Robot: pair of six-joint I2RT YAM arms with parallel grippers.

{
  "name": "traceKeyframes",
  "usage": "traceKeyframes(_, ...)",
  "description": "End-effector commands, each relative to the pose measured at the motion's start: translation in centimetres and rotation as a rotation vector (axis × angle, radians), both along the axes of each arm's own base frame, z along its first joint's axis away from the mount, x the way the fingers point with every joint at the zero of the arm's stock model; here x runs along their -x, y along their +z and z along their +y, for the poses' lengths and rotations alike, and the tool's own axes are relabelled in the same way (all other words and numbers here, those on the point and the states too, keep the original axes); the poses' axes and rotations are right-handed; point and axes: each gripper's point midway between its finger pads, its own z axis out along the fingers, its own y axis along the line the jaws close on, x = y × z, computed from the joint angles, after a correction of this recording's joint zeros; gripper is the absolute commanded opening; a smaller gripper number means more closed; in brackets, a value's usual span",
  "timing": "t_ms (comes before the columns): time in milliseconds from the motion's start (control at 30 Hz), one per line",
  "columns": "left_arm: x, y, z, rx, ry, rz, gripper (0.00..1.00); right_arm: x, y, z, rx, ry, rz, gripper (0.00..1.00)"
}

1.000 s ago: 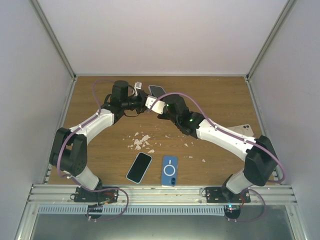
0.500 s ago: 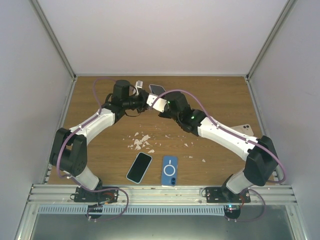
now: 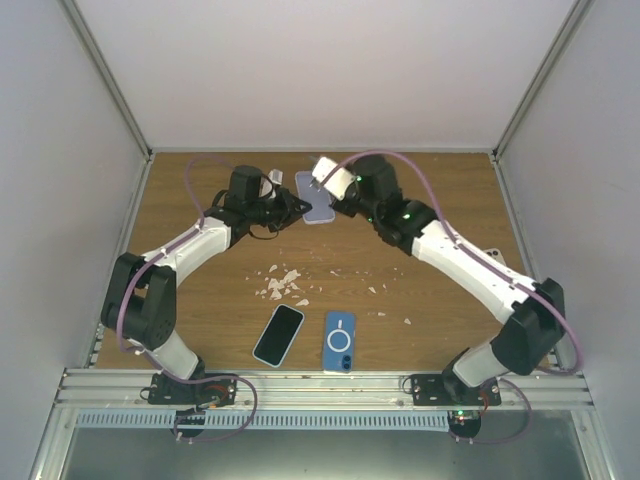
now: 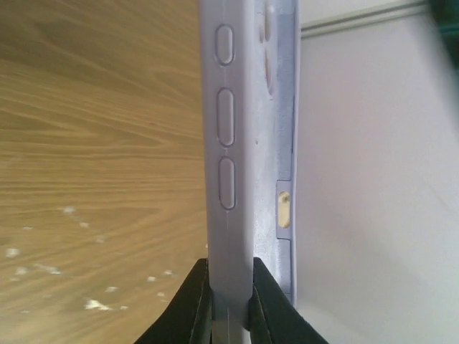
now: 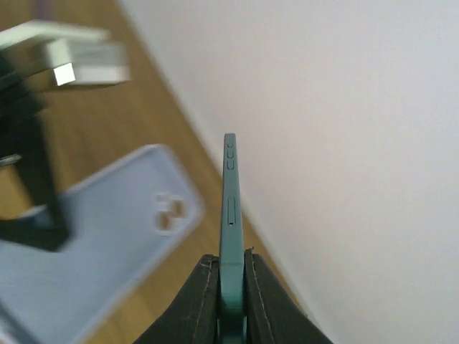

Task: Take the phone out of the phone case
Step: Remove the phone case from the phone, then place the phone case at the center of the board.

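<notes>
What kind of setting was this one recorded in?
Probably a lab robot test cell, not a home: plain white panel walls boxing in a wood-grain tabletop, and two robot arms bolted to a slotted aluminium rail at its edge.

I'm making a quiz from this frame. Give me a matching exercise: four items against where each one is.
1 lavender case
2 dark green phone
3 black phone
4 blue case

A on the table, left of the pair
B in the right gripper
C on the table, right of the pair
D in the left gripper

Pairs: 1-D, 2-B, 3-A, 4-C
</notes>
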Motion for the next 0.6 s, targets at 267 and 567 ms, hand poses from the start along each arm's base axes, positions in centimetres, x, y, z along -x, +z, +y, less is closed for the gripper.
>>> traceKeyframes(267, -0.6, -2.9, 1.8, -0.117, 0.018, -0.055, 0.00, -0.4, 7.5, -4.3, -0.177, -0.111, -0.092, 0.01)
traceKeyframes(567, 0.4, -6.5, 1.0, -0.122, -0.075, -0.016, 0.00, -0.8, 6.0, -7.8, -0.148, -0.178, -0.098, 0.01)
